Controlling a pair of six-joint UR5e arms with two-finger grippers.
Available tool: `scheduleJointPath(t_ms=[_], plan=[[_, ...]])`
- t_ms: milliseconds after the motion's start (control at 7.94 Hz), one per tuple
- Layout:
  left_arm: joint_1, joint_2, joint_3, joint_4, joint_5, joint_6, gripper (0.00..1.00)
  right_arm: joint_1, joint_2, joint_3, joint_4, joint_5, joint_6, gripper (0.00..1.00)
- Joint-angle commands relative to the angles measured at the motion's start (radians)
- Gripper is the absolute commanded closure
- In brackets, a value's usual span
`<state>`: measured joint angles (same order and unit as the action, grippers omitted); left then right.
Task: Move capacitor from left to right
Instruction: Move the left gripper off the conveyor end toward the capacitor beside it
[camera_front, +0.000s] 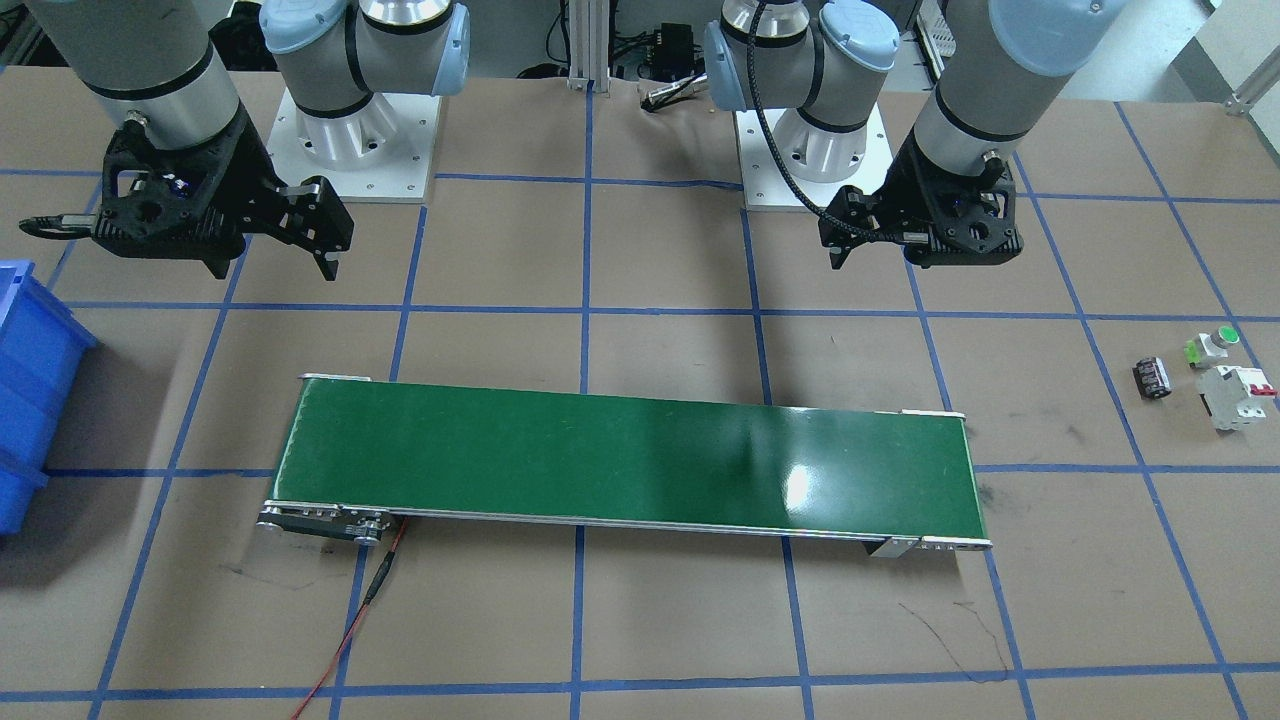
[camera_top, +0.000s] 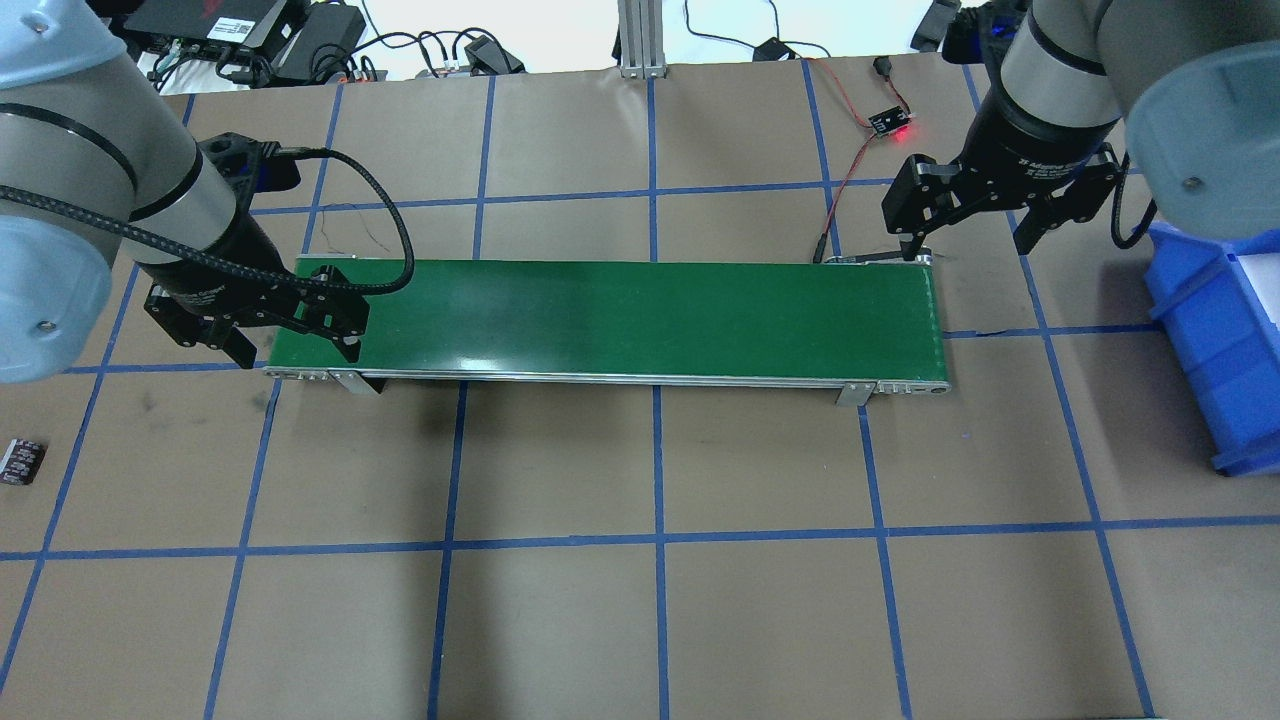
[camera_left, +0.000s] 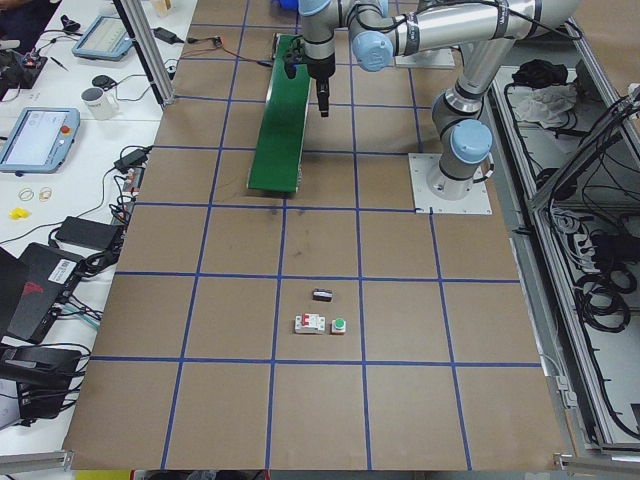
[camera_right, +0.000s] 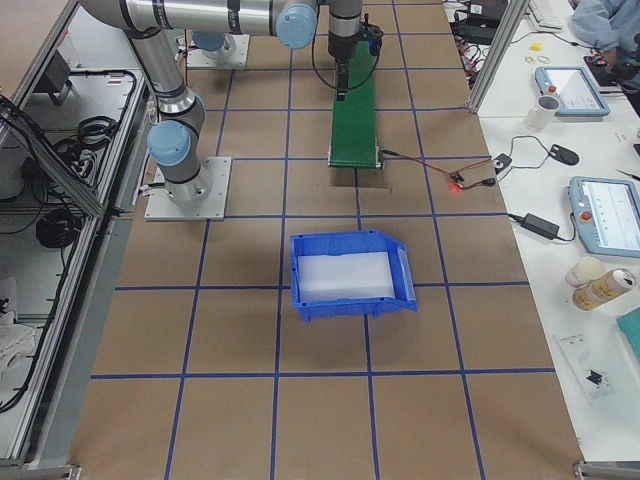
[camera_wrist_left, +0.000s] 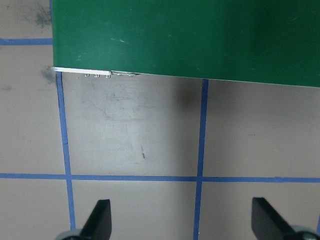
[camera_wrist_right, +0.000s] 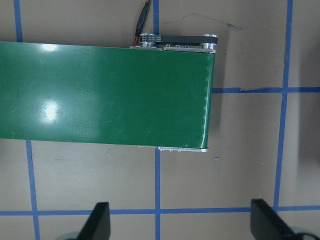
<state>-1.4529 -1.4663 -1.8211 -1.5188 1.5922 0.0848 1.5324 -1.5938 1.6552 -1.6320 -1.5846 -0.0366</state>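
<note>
Capacitor (camera_front: 1151, 379) is lying near the table (camera_top: 660, 620) left edge, just beside breaker (camera_front: 1238, 395) and button (camera_front: 1212, 345). Probably light, rigid, apt to roll, so I'd be pinching across its round body. Left pincer (camera_wrist_left: 182, 220) is hovering released, empty, by belt (camera_top: 640, 315). Right pincer (camera_wrist_right: 180, 220) is hovering released, farther off.

The two arms are silver-grey metal tubes (camera_top: 90, 170) with pale blue round plastic caps (camera_top: 1200, 150) at the joints and thin black rings between the segments. Each stands on a white square base plate (camera_front: 410, 150) with small screws. The black two-finger left gripper (camera_top: 297, 355) has a thick braided black cable (camera_top: 395, 215) at its wrist — the black right gripper (camera_top: 965, 250) shows small white lettering on its collar.
</note>
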Motion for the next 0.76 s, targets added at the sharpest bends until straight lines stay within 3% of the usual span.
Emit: scheduleJointPath(t_ms=[0,378,630], plan=[[0.000,0.000,0.000,0.002,-0.001,0.001,0.00,0.000,0.000,0.000,0.000,0.000,0.000,0.00],[0.063,0.006,-0.001,0.005,0.002,0.064,0.00,0.000,0.000,0.000,0.001,0.000,0.000,0.00],[0.251,-0.002,-0.003,0.003,0.092,0.107,0.00,0.000,0.000,0.000,0.001,0.002,0.000,0.00]])
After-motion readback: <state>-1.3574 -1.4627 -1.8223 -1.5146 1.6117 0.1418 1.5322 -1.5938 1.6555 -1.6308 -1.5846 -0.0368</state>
